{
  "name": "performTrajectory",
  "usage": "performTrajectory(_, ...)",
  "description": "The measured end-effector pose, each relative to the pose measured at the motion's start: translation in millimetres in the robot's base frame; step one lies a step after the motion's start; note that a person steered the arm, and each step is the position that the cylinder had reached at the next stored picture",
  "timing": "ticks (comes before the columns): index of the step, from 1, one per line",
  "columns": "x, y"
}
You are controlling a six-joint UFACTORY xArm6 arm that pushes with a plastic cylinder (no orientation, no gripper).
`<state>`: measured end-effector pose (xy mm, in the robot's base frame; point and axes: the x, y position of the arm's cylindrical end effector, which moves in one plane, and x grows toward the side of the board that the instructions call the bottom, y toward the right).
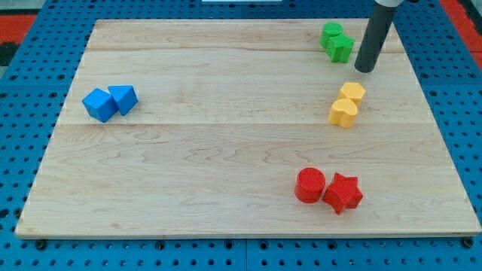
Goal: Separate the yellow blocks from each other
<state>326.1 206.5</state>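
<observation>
Two yellow blocks touch each other at the view's right: a yellow hexagon-like block [352, 92] above a yellow heart-shaped block [343, 112]. My tip [365, 69] rests on the board just above and slightly right of the upper yellow block, apart from it, and right of the green blocks.
A green block [330, 33] and a green star [341, 48] touch at the view's top right. A blue cube [99, 105] and a blue triangle-like block [123, 98] touch at the left. A red cylinder [309, 185] and a red star [343, 193] touch at the bottom right. The wooden board [226, 150] lies on a blue pegboard.
</observation>
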Motion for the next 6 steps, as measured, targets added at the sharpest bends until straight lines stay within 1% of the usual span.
performTrajectory(3, 0, -3)
performTrajectory(4, 13, -1)
performTrajectory(5, 50, -1)
performTrajectory(6, 70, -20)
